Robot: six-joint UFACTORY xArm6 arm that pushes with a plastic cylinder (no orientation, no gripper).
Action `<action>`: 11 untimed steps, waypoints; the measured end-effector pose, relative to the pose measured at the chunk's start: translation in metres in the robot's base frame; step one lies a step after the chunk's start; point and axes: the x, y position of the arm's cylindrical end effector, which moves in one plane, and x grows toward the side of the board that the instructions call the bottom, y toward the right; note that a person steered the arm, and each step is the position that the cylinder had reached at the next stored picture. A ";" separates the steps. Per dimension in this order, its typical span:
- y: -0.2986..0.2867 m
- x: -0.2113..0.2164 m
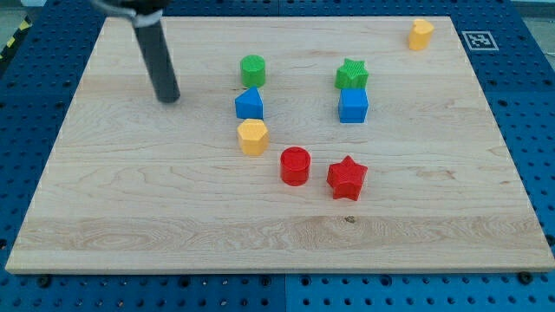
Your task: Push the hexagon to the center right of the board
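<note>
The yellow hexagon point(252, 137) lies left of the board's middle, just below a blue triangular block point(249, 103) and a green cylinder point(253, 69). My tip point(168, 98) is moving low over the board at the upper left, well to the left of the hexagon and apart from every block. A red cylinder point(295, 165) and a red star point(347, 178) lie to the lower right of the hexagon. A green star point(351, 74) sits right above a blue cube point(353, 106) in the upper middle right.
A second yellow block point(421, 34) stands near the top right corner of the wooden board point(434, 225). A blue pegboard table point(529, 104) surrounds the board, with a fiducial marker point(478, 40) at the top right.
</note>
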 end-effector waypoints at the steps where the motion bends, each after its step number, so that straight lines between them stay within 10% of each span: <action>1: 0.021 0.065; 11: 0.266 0.073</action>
